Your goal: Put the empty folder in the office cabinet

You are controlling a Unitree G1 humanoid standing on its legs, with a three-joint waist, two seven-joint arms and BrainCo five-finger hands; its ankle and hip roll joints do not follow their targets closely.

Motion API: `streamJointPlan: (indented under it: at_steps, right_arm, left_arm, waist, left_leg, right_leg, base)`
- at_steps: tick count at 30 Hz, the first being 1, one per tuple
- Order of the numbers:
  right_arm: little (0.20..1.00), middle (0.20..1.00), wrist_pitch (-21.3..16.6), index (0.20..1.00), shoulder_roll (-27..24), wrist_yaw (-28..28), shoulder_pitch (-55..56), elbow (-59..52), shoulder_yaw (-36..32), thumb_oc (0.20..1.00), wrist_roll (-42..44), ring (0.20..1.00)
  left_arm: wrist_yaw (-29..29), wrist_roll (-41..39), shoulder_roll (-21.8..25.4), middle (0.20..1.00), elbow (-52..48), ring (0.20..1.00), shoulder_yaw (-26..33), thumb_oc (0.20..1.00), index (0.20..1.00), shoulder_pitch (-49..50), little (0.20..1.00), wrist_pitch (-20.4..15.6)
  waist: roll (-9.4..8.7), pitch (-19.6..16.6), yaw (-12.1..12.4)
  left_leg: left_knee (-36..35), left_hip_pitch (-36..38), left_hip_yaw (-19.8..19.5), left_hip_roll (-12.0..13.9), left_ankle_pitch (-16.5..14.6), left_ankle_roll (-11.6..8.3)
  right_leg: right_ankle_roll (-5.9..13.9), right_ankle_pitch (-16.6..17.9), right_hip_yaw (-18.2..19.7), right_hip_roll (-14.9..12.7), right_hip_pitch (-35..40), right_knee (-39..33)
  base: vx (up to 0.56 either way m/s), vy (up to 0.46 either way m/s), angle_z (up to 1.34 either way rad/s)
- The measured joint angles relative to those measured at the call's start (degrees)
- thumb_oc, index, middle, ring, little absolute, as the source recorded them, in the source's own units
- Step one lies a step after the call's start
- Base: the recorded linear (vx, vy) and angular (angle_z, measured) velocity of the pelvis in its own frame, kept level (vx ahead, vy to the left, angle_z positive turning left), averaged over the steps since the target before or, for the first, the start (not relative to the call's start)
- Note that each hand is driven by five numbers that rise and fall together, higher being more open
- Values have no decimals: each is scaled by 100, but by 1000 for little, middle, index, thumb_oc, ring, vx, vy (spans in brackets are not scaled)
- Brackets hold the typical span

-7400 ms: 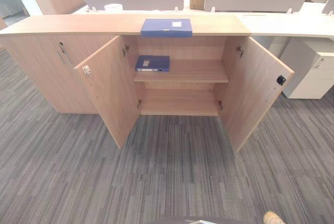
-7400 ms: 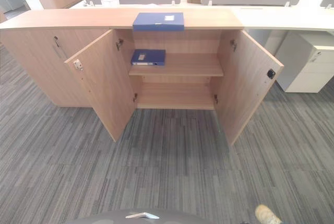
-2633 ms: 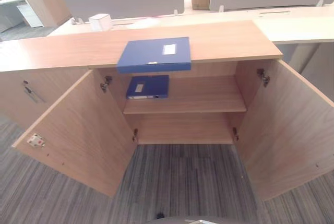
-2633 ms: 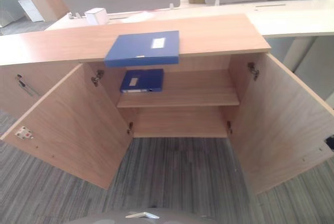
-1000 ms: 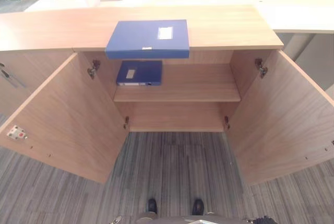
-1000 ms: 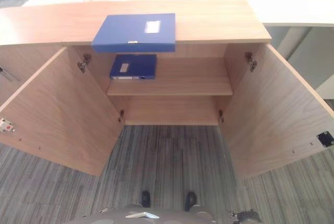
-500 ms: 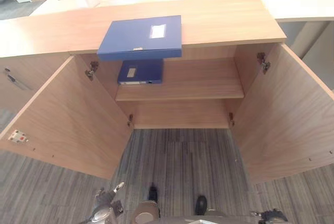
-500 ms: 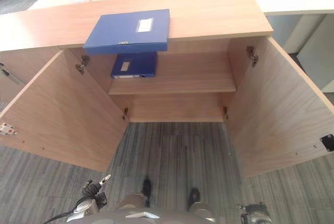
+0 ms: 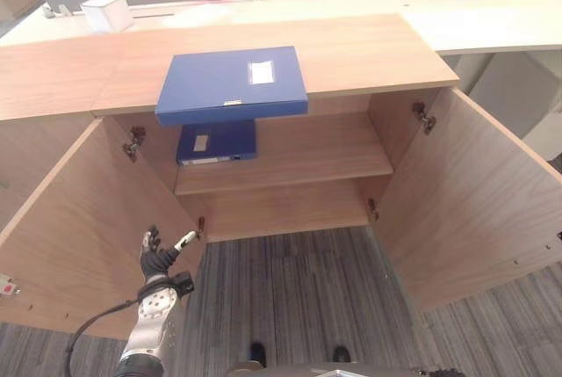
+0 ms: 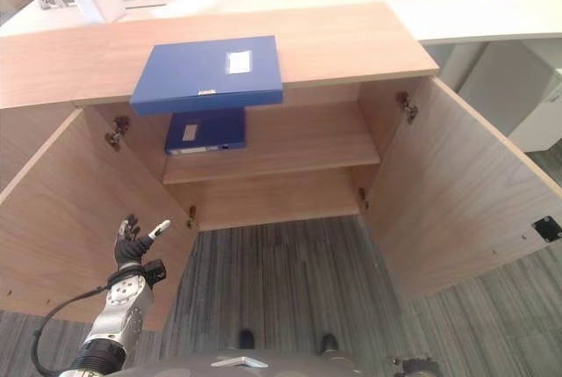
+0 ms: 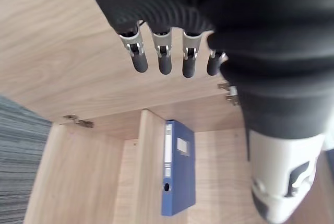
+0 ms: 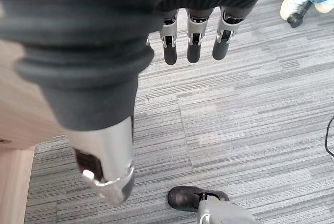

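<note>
1. The folder [image 9: 233,85] to be stored lies flat on the cabinet top [image 9: 369,47], its near edge overhanging the open compartment. It is well above and beyond the left hand [image 9: 159,256], a little toward the robot's right of it.
2. The left hand is raised in front of the open left door [image 9: 79,219], near its inner face, fingers [image 11: 164,57] straight and relaxed, thumb apart, holding nothing.
3. The right hand [image 12: 193,36] hangs low over the carpet [image 12: 245,104], fingers straight, also empty, well apart from the folder.
4. So the left hand looks the nearer one; the folder's long axis runs side to side across the cabinet, with the overhanging edge facing the hand.
5. A second folder [image 9: 216,142] already lies on the upper shelf [image 9: 316,153], directly under the first, above and beyond the left hand. The free shelf space lies to its right.
6. Judgement: nothing is grasped yet; the reach should go up and forward to the overhanging edge.
</note>
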Motion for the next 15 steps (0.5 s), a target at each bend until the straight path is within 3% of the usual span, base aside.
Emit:
streamJointPlan:
  at_steps: [4,5,6,8,10,11,12,15]
  right_arm:
    - [1000,1000,-15,1000,-19,-12,117,5,14,1000,-1,1000]
    - [1000,1000,-15,1000,-19,-12,117,5,14,1000,-1,1000]
    - [1000,1000,-17,1000,-33,-19,158,9,13,1000,-2,1000]
    - [1000,1000,-14,1000,-32,-21,187,20,21,1000,-2,1000]
    - [1000,1000,-10,1000,-33,-48,193,40,21,1000,-2,1000]
    - [1000,1000,-10,1000,-33,-52,195,43,21,1000,-2,1000]
    - [1000,1000,1,1000,-18,-77,217,61,40,1000,-5,1000]
    - [1000,1000,3,1000,-32,-112,236,64,50,1000,-9,1000]
  left_arm:
    - [269,1359,348,1000,-394,1000,-228,1000,1000,28,1000,57]
    - [269,1359,348,1000,-394,1000,-228,1000,1000,28,1000,57]
    - [425,2058,513,1000,-586,1000,-241,1000,1000,31,1000,81]
    - [588,2562,695,1000,-800,1000,-243,1000,1000,26,1000,123]
    - [858,3389,1069,1000,-1029,1000,-229,1000,1000,21,1000,183]
    - [880,3433,1086,1000,-1037,1000,-221,1000,1000,16,1000,182]
    - [1146,4307,1496,1000,-1106,1000,-207,1000,1000,-28,1000,337]
    - [1374,5020,1862,1000,-1139,1000,-180,1000,1000,-189,1000,496]
  waist:
    - [60,-188,-11]
    - [60,-188,-11]
    - [102,-244,-19]
    - [120,-263,-32]
    - [112,-273,-47]
    - [110,-277,-47]
    - [92,-367,-58]
    - [66,-418,-64]
  left_leg:
    - [-1,-1,17,37,-15,-17]
    - [-1,-1,17,37,-15,-17]
    - [-1,2,19,42,-11,-16]
    - [-1,1,19,41,-9,-17]
    - [-1,3,20,43,-9,-17]
    - [-1,2,21,43,-9,-17]
    - [-1,0,33,43,-5,-16]
    - [-1,15,47,35,7,-31]
  right_leg:
    - [20,-25,36,40,-39,-1]
    - [20,-25,36,40,-39,-1]
    - [20,-25,43,43,-40,-2]
    - [22,-22,46,43,-40,-3]
    - [41,-9,45,43,-39,-2]
    - [47,-5,45,43,-39,-2]
    - [53,0,51,42,-49,-3]
    - [55,1,57,30,-39,-3]
  base:
    - [11,7,-4]
    - [0,0,0]
    - [0,0,0]
    - [16,0,-1]
    - [0,0,0]
    - [0,0,0]
    - [18,-1,-3]
    - [0,0,0]
